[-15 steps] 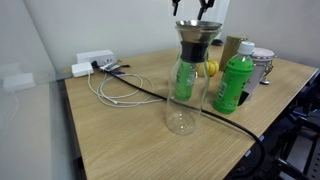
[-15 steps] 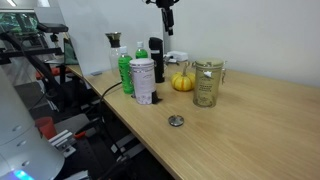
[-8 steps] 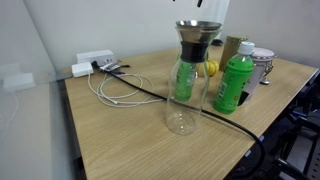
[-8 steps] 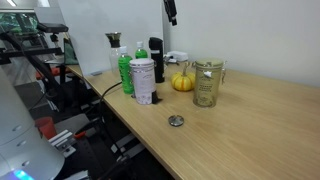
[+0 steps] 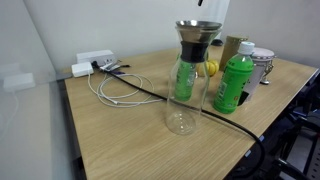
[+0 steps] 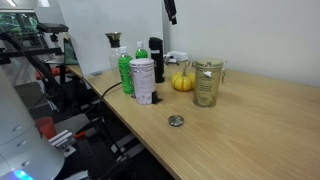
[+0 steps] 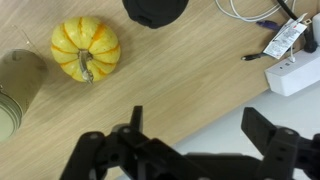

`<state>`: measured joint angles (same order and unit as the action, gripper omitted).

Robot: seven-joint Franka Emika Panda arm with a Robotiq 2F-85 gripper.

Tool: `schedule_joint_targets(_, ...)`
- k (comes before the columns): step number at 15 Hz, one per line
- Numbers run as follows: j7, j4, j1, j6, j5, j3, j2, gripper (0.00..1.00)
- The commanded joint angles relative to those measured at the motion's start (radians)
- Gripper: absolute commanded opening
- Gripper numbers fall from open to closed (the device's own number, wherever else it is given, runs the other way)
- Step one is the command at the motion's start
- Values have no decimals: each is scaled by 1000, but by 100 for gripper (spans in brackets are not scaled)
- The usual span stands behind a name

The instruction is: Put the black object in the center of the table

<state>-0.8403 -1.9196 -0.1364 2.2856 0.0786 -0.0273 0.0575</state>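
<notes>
Gripper (image 7: 190, 135) lifted clear since a second ago, jaws wide, empty.
Black object (image 6: 156, 58) stands released among clutter on table (image 6: 250, 130); placement looks done.

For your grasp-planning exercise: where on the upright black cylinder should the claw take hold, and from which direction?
Grip the black cylinder around its upper body, coming straight down from above. It stands upright and slim, and the pumpkin and bottles crowd its sides; the open claw is already overhead.
</notes>
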Motion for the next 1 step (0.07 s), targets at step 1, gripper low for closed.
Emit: schedule_joint_targets(1,0,3,14,-3,0,-14,0,100)
